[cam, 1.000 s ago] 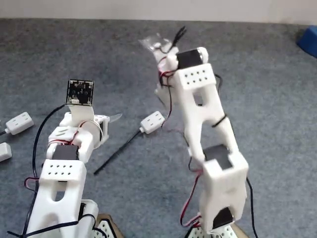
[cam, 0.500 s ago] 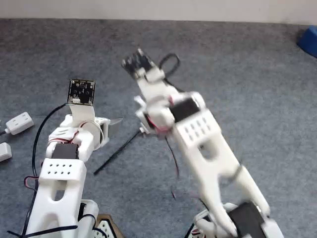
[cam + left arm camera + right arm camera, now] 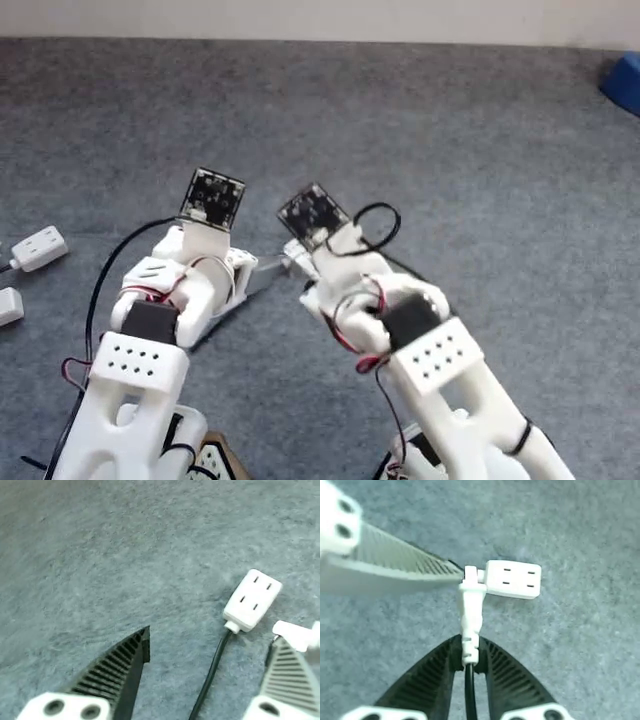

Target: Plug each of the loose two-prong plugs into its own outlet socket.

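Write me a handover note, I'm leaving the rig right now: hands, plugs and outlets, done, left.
Left hand: open, empty, beside the middle outlet.
Right hand: shut on a white plug, tip at that outlet's cord end, not in its slots.
Second outlet: far left in the high view.
Done: one plug gripped.
Left: seat it in a socket; both outlets' slots look empty.

A robotics lab or workshop bench. A white plastic left arm (image 3: 140, 350) and right arm (image 3: 440, 355), with bare circuit boards (image 3: 212, 196) and exposed wires (image 3: 350, 330), stand on a grey felt mat (image 3: 500, 150). An outlet socket (image 3: 38, 247) lies loose on the mat.
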{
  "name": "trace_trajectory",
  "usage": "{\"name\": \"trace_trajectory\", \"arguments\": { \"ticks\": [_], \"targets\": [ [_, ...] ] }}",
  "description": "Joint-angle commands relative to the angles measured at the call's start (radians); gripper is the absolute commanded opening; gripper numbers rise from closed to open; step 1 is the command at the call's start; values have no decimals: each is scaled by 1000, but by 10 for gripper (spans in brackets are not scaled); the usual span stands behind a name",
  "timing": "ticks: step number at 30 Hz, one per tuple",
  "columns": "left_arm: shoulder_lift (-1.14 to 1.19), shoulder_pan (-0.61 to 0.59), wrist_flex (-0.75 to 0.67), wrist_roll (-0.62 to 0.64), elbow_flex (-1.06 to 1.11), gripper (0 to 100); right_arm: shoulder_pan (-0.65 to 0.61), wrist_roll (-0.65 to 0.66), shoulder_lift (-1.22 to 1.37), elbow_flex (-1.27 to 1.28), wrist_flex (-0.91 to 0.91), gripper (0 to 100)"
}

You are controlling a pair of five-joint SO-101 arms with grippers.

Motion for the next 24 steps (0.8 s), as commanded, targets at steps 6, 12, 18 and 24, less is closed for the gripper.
{"name": "trace_trajectory", "arguments": {
  "ticks": [6, 12, 18, 24],
  "targets": [
    [-19, 15, 5, -11, -91, 436, -58, -8, -79, 53, -28, 9],
    [-19, 8, 8, -44, -97, 436, -51, -11, -77, 54, -33, 9],
    [-21, 16, 75, -52, -96, 436, 62, -12, -76, 54, -61, 9],
    [-19, 122, 92, -49, -76, 436, 44, -49, -76, 53, -125, 21]
  ]
}}
